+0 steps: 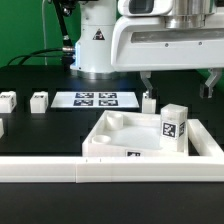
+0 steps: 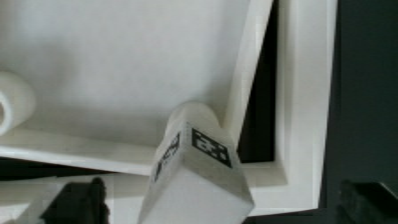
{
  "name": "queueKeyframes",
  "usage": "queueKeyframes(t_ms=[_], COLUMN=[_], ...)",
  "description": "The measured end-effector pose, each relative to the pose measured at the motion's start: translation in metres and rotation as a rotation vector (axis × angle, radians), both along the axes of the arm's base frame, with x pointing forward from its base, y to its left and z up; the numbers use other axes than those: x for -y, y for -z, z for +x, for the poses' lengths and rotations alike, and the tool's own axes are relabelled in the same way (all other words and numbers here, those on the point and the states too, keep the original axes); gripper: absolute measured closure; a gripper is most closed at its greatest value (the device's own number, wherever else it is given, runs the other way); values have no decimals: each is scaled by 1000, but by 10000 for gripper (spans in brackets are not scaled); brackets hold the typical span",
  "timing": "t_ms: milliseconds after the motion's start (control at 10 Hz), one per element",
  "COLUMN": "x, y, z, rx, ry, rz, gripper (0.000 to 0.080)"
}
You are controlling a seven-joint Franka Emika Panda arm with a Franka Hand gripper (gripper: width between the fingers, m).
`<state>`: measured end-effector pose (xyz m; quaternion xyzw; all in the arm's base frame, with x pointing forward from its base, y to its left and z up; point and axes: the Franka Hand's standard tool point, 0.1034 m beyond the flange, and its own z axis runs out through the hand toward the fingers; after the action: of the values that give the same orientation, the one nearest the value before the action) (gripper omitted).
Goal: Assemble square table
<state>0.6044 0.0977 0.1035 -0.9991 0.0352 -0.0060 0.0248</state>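
Listing what you have in front of you, item by item.

1. Gripper [image 1: 178,88]: it hangs over the side of the work area on the exterior view's right. Its two dark fingers [image 1: 147,82] stand wide apart and clamp nothing. It is above the tagged leg and clear of it. In the wrist view the fingertips [image 2: 71,203] show at either side of that leg, with a gap on both sides.

2. Square table top [image 1: 118,138]: a white plastic piece with a raised rim, lying flat on the black table [image 1: 40,128]. It is near the middle, toward the exterior view's right, just behind the border rail. A curved socket wall [image 2: 15,105] shows inside the rim.

3. Tagged leg [image 1: 173,127]: a short white block with a black-and-white tag, standing upright inside the top at its corner on the exterior view's right. You cannot tell from these views whether it is seated in a socket.

4. Second leg [image 1: 148,102]: standing on the table just beyond the far edge of the top.

5. Third leg [image 1: 39,101] and fourth leg [image 1: 7,100]: standing side by side on the exterior view's far left, well apart from the top.

6. Marker board [image 1: 93,99]: flat on the table at the far middle, between the third leg and the second leg.

7. Border rail [image 1: 60,170]: a long white bar running across the near edge.

8. Robot base [image 1: 95,45]: at the far middle, behind the marker board.
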Motion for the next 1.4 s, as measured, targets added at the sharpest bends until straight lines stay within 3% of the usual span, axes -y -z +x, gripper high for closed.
queueKeyframes(t_ms=[100,400,1000,1400], x=[-1,8,13,26], y=[-1,5,15,36], z=[-12,-72,-101,-160], rx=[20,15,-15,-40], ry=[-5,25,27,116], rz=[1,0,-4,-21], gripper=[151,151,151,151])
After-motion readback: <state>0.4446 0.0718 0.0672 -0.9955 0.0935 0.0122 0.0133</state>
